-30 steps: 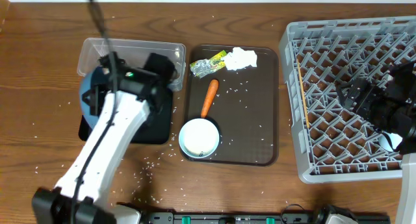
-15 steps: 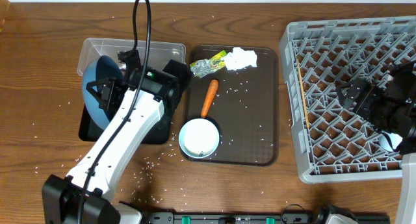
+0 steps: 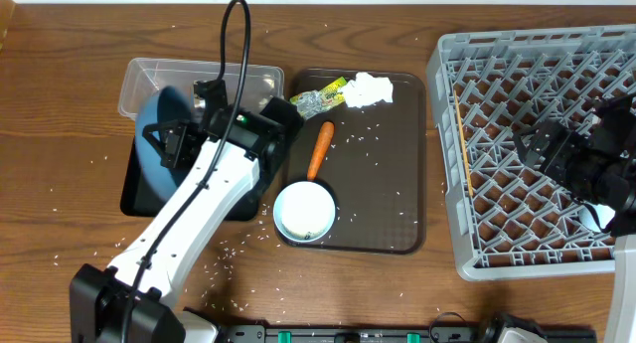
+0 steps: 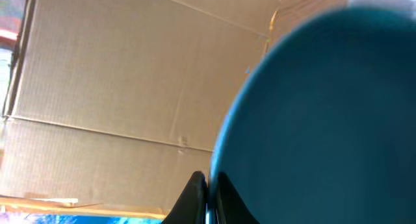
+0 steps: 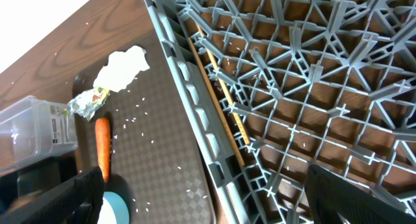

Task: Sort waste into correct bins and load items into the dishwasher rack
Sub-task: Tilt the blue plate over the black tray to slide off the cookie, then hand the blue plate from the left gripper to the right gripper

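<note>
My left gripper (image 3: 171,144) is shut on the rim of the large dark-blue dish (image 3: 151,134) and holds it tilted on edge over the black tray (image 3: 139,202), by the clear tub (image 3: 204,80). In the left wrist view the dish (image 4: 325,120) fills the right side, its rim pinched in my left gripper (image 4: 207,201). A white napkin (image 3: 368,88), a yellow-green wrapper (image 3: 317,99), a carrot stick (image 3: 320,148) and a light-blue cup (image 3: 305,211) lie on the brown serving tray (image 3: 393,199). My right gripper (image 3: 537,147) hovers open and empty over the grey rack (image 3: 477,45).
The right wrist view shows the rack (image 5: 312,87) with a thin wooden stick (image 5: 218,94) along its left wall, and the napkin (image 5: 123,67), wrapper (image 5: 88,100), carrot (image 5: 102,146) and cup (image 5: 110,212). Rice grains lie scattered on the tray and table.
My left arm has swung right and forward with the dish still gripped, turning it more on edge. The right arm has not moved.
</note>
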Controlling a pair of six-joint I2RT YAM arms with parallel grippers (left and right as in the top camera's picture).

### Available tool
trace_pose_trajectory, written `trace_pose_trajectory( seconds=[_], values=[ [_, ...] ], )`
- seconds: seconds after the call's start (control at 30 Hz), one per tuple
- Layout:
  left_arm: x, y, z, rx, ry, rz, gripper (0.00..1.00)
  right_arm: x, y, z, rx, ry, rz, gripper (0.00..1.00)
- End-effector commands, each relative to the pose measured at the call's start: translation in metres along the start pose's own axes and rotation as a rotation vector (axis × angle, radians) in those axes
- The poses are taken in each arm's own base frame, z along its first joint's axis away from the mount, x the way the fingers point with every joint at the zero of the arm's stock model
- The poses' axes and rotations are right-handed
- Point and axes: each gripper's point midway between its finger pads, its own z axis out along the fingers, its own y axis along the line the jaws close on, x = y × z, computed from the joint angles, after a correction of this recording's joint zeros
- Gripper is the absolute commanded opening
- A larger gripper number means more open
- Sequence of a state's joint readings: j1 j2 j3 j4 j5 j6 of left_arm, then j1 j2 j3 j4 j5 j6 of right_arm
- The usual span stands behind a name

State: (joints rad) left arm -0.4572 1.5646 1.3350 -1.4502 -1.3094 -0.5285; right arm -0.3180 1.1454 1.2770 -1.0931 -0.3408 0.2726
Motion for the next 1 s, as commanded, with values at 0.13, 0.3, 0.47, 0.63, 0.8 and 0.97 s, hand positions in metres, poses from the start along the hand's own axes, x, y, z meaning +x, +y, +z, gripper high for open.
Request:
trace_pose_trajectory(
  seconds=[0.13,0.3,0.47,0.63,0.8,0.97],
  values=[
    [0.001,0.004,0.004,-0.035,0.001,0.004,0.06,0.001,0.004,0.000,-0.012,0.007,-0.029,0.92],
    [0.002,-0.004,-0.001,0.048,0.028,-0.047,0.06,0.001,0.011,0.000,-0.049,0.009,-0.073,0.94],
    [-0.010,-0.006,-0.028,0.329,0.084,-0.266,0.06,0.004,0.048,-0.006,-0.267,0.012,-0.214,0.94],
    [-0.056,-0.030,-0.104,0.974,-0.011,-0.382,0.06,0.009,0.089,-0.021,-0.511,0.020,-0.267,0.92],
    [-0.082,-0.033,-0.161,1.271,-0.134,-0.411,0.06,0.028,0.122,-0.029,-0.646,0.068,-0.356,0.92],
    [-0.087,-0.040,-0.190,1.324,-0.196,-0.373,0.06,0.051,0.149,-0.029,-0.707,0.110,-0.480,0.91]
  ],
)
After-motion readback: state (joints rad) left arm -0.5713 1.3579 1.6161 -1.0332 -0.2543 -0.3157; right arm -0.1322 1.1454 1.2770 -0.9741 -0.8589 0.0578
